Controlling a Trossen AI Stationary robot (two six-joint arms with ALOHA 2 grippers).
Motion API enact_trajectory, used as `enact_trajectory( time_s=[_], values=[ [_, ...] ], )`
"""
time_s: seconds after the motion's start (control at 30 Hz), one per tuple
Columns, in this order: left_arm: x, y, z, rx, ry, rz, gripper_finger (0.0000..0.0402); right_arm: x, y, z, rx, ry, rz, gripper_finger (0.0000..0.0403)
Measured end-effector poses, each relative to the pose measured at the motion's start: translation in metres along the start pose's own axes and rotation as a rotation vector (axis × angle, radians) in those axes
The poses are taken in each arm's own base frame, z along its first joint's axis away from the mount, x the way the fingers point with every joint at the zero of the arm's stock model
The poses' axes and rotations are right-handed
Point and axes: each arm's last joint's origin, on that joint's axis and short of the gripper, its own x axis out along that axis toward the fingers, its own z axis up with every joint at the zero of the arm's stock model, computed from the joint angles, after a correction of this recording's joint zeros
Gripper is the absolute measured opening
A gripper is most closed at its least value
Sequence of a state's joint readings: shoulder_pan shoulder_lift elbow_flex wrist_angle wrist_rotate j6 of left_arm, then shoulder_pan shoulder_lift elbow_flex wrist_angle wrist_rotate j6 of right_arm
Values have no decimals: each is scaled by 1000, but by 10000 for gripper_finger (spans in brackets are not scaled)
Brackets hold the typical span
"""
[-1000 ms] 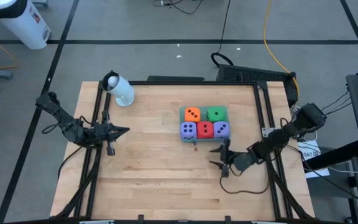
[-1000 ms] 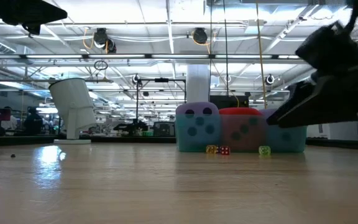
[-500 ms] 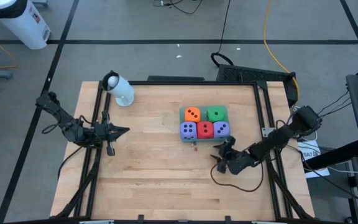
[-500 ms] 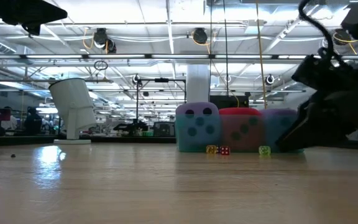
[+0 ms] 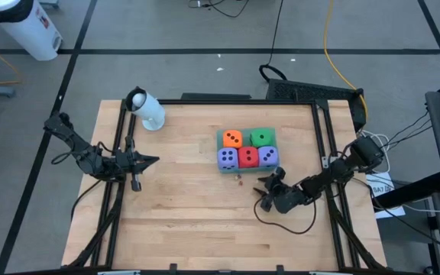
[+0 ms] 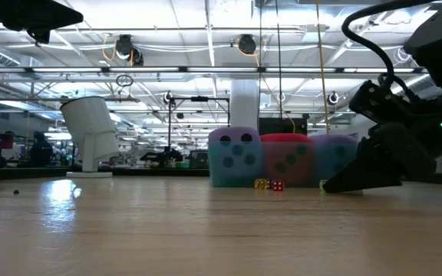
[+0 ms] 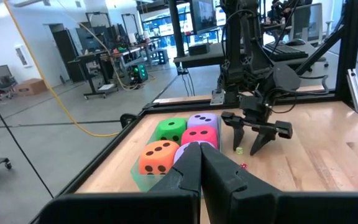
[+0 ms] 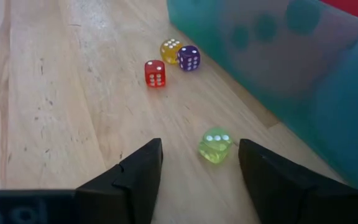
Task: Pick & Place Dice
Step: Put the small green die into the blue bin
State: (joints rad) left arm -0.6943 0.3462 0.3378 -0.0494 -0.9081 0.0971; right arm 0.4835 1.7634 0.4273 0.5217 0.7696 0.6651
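**A:** Right gripper [image 5: 264,190] is sitting low on the light wooden table [image 5: 182,206], fingers standing apart with nothing between them, hovering around a small translucent green die [image 8: 215,146] without touching it.

**B:** And there are more small ones just beyond it: a tiny red die [image 8: 155,73], a yellow die [image 8: 169,48] and a purple die [image 8: 188,57], the last two touching.

**A:** Just behind those, the five soft foam cubes are resting in a shallow teal tray [image 5: 220,138], right of the table's centre: orange cube [image 5: 233,138] and green cube [image 5: 261,137] in the far row, purple cube [image 5: 228,157], red cube [image 5: 248,157] and a second purple cube [image 5: 268,156] in the near row.

**B:** Left gripper [image 5: 156,160]?

**A:** Waiting at the left edge, fingers pressed together, holding nothing. A white cylindrical holder [image 5: 145,109] is standing at the far left corner.
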Motion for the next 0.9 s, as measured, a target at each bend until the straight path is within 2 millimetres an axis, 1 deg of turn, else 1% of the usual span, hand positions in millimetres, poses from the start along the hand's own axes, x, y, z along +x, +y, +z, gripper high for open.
enact_trajectory(
  time_s=[0.13, 0.43, 0.5, 0.53, 0.63, 0.7, 0.8, 0.9],
  values=[
    [0, 0, 0, 2, 0, 0, 6, 1, -1, -1, -9, 4, -15, 173],
    [0, 0, 0, -2, 0, 0, 5, 2, -3, -1, -4, 2, -24, 58],
    [0, 0, 0, -1, -1, 0, 6, 1, -1, 1, -2, -2, 1, 43],
    [0, 0, 0, -1, 0, 0, 5, 0, 0, 4, -6, -7, 23, 42],
    [0, 0, 0, -1, 0, 0, 5, -4, 4, 14, -35, -38, 102, 42],
    [0, 0, 0, -1, 0, 0, 6, -10, 4, 25, -49, -73, 136, 43],
    [0, 0, 0, -1, 0, 0, 5, -22, 4, 55, -30, -184, 172, 57],
    [0, 0, 0, -1, -1, 1, 5, -35, -2, 84, -66, -284, 168, 58]
  ],
)
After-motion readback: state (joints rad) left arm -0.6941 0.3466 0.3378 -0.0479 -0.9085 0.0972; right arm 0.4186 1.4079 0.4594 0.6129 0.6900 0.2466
